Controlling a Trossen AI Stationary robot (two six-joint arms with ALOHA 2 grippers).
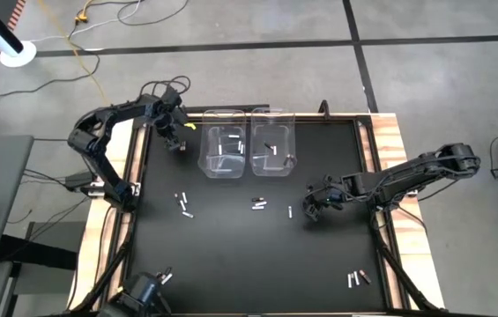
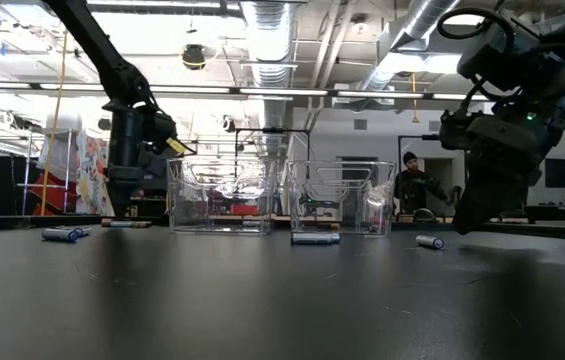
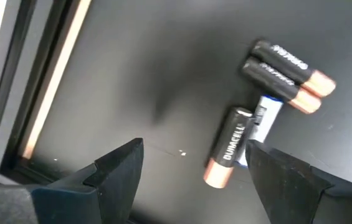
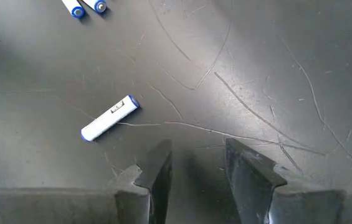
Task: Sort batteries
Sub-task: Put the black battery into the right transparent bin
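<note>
My left gripper (image 1: 174,139) (image 3: 194,160) hangs open, pointing down, at the table's far left beside the left clear bin (image 1: 203,151). Below it lie three copper-and-black batteries (image 3: 228,154) (image 3: 288,73) and a white one (image 3: 266,115), flat on the black mat. The nearest copper one shows within the gap between the fingers. My right gripper (image 1: 314,210) (image 4: 199,163) stands open and slanting down at the middle right, with nothing between its fingers. A white battery (image 4: 109,118) (image 1: 290,211) lies just ahead of it.
Two clear bins (image 1: 271,123) stand side by side at the far middle, each with a few batteries inside. Loose batteries lie at the left middle (image 1: 182,204), the centre (image 1: 259,204) and the near right (image 1: 358,278). Wooden rails (image 1: 390,141) edge the mat.
</note>
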